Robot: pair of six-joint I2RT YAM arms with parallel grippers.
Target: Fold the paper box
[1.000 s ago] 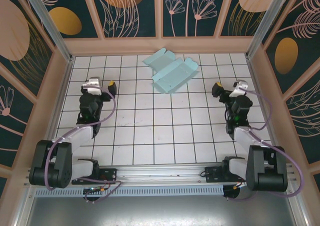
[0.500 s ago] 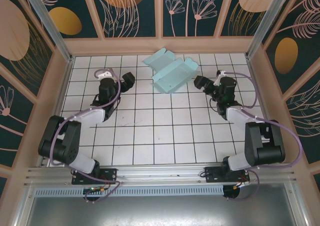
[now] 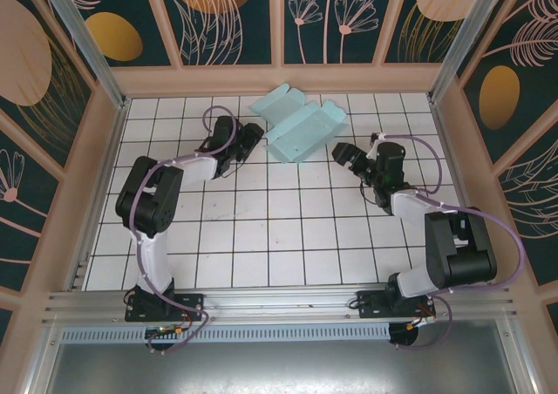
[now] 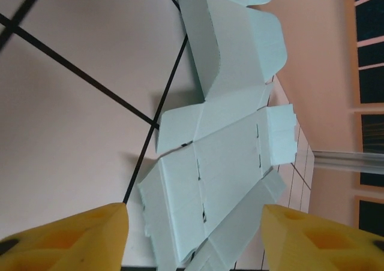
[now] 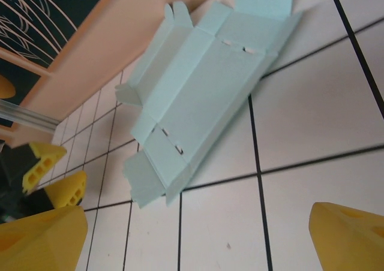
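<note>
Lying flat at the far middle of the worktop [image 3: 288, 228] is the box [image 3: 296, 125]. The left gripper [image 3: 250, 138] is just beside its left edge, the right gripper [image 3: 343, 157] near its right; both are open, empty.

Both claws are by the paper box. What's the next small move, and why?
Probably ease the left claw forward onto the nearest flap of the paper box. The card lies spread out and unfolded, both claws are open with nothing gripped, and the left one sits closest to its edge; the right claw hangs farther off.
</note>
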